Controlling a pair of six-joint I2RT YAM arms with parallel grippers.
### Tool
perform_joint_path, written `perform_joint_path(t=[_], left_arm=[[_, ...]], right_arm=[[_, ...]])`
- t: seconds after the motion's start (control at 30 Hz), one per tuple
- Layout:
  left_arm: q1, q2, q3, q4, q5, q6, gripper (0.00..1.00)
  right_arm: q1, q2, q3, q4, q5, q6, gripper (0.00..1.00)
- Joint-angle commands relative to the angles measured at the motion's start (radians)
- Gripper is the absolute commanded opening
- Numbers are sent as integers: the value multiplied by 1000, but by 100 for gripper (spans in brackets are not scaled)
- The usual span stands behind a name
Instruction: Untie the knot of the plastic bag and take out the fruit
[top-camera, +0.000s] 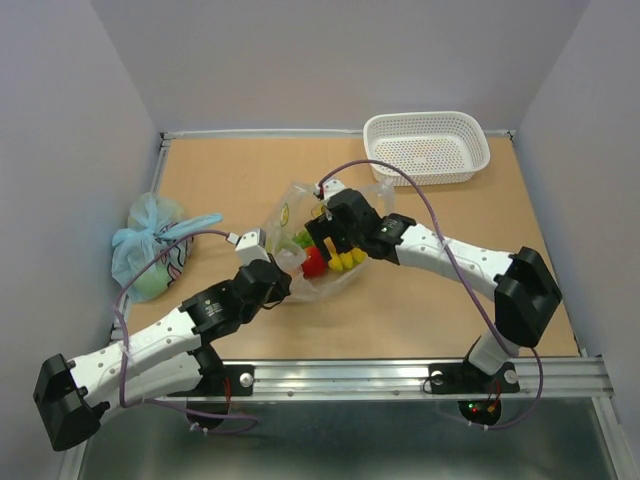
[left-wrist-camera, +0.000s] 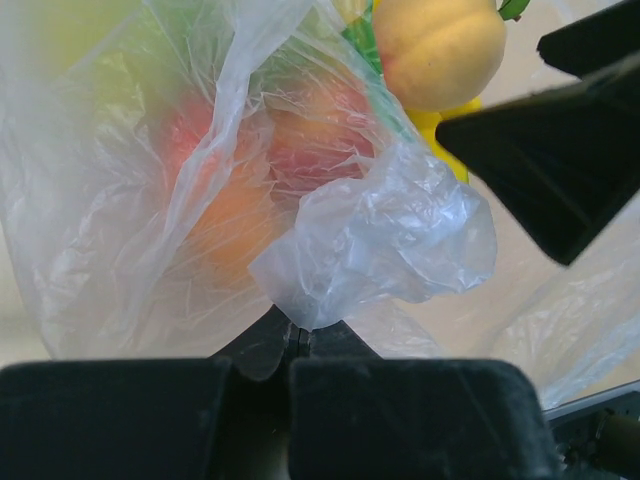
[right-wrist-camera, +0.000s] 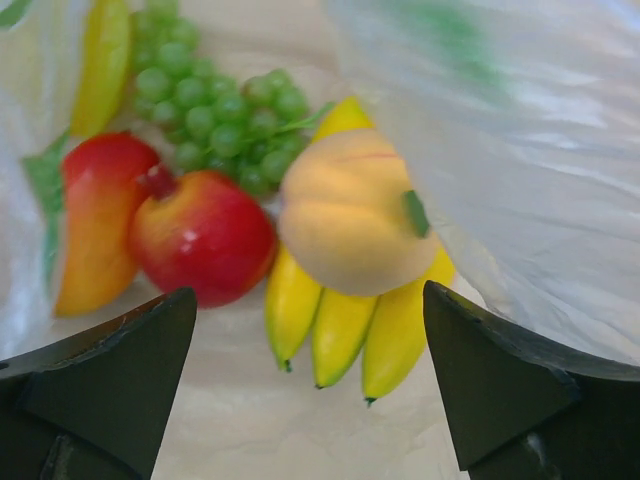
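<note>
At the centre of the table (top-camera: 230, 165), the plastic bag (top-camera: 288, 205) lies slumped with its mouth turned towards the right arm. No knot can be made out in any view, and the fruit (top-camera: 335, 260) shows bare at the opening, so the untying appears done and the emptying not yet begun. The left gripper (top-camera: 274, 281) is at the near-left corner of the bag; its wrist view shows the jaws pressed together on a puckered fold of film (left-wrist-camera: 300, 325), a hold that probably anchors the bag so it cannot slide or collapse while the other arm reaches in. The right gripper (top-camera: 325, 240) hangs over the opening with its fingers (right-wrist-camera: 120, 370) spread wide and nothing between them. Directly below it lie the pale peach-like piece (right-wrist-camera: 350, 210) resting on the bananas (right-wrist-camera: 345, 325), the red apple (right-wrist-camera: 205, 235) just to their left, the grapes (right-wrist-camera: 215, 115) beyond, and an orange-red piece (right-wrist-camera: 95, 225) touching the apple. The peach-like piece, uppermost and unobstructed, seems the natural first pick. A loose sheet of film (right-wrist-camera: 520, 170) on the right could be caught in the closing jaws. A white basket (top-camera: 428, 148) stands at the far right, well apart; a light-blue bag (top-camera: 150, 240) sits at the left edge.
</note>
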Motion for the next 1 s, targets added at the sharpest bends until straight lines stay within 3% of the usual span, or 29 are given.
perform_joint_path(t=[0.0,0.27,0.5,0.63,0.67,0.77,0.87,0.97], left_arm=[[-7,2,-15,13,-2,17,0],[-12,-1,-10,18,-4,32,0],[-17,1,-25,34,-7,34,0],[-17,10,-21,30,-38,25,0],[-17,11,-16,25,-48,18,0],[-15,31,1,19,-113,14,0],[-6,91,48,8,-202,43,0],[54,157,120,18,-258,133,0]], right_arm=[[-45,10,-36,124,133,115,100],[-85,75,-84,286,97,292,100],[-88,158,-123,406,44,342,99],[-88,129,-179,491,44,319,74],[-88,110,-186,503,42,299,55],[-88,58,-194,515,18,259,27],[-88,12,-196,521,-35,213,17],[-88,-40,-182,537,-102,167,15]])
